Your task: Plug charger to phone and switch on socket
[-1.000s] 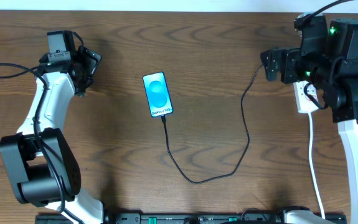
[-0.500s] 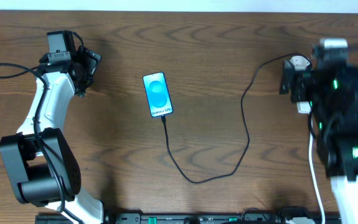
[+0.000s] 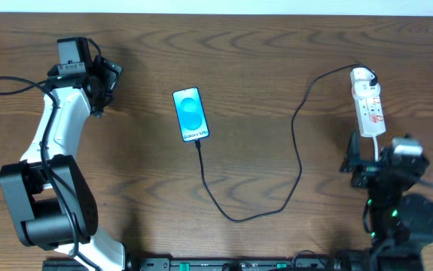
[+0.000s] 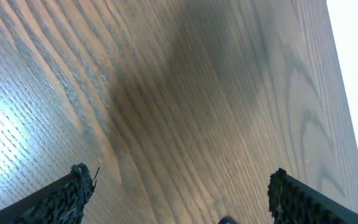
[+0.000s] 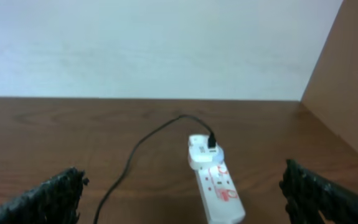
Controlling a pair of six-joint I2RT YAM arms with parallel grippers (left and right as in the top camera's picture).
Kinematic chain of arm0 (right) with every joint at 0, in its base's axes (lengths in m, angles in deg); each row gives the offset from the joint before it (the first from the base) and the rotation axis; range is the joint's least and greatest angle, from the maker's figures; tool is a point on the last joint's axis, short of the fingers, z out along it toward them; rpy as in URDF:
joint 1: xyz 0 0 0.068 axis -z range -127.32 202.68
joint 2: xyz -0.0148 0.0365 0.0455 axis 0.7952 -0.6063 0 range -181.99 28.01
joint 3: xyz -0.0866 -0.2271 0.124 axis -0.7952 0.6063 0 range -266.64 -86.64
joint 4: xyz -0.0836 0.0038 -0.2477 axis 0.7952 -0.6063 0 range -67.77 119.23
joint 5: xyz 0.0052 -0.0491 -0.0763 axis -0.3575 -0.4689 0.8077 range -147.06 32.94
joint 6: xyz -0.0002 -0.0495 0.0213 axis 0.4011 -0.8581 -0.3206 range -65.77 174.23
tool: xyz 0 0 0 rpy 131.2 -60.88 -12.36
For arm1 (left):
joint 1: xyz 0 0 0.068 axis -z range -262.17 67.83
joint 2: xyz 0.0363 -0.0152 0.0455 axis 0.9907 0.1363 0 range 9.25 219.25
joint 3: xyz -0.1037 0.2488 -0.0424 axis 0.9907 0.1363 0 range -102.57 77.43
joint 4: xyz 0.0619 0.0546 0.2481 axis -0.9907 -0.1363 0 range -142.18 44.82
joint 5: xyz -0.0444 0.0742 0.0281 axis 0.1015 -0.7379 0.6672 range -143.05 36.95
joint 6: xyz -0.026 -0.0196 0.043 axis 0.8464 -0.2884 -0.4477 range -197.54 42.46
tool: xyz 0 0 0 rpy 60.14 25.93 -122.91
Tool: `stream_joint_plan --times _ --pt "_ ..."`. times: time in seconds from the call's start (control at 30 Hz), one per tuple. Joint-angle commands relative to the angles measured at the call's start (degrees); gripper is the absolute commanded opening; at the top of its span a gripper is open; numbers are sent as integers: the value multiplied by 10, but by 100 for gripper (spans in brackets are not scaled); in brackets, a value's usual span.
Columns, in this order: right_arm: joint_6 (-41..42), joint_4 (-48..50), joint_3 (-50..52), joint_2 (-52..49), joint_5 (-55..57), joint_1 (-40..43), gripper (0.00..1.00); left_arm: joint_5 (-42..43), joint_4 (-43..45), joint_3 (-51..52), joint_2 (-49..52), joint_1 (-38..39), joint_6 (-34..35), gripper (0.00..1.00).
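With the left claw (image 4: 180, 186) and right claw (image 5: 183, 186) both gaping empty, a skewed press on the far-right narrow white power strip (image 3: 368, 102) could tug the thin black cable (image 3: 300, 154) from the slim blue-screened phone (image 3: 191, 114) lying centre-left.

The table (image 3: 261, 45) is brown wood with wavy grain. The socket (image 3: 368, 105) looks like smooth white plastic. The phone (image 3: 190, 114) has a shiny screen.
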Motion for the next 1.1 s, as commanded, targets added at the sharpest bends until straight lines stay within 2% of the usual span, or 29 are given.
stream_joint_plan --times 0.0,0.2,0.5,1.07 --pt "-6 27 68 53 -25 3 99 -13 -1 -3 0 -1 -10 92" --pt "-6 105 169 111 -95 5 99 -13 -1 -3 0 -1 -10 92" --pt "15 107 244 161 -134 15 99 -14 -1 -3 0 -1 -10 92" --pt "25 98 245 182 -136 14 99 -13 -1 -3 0 -1 -10 92"
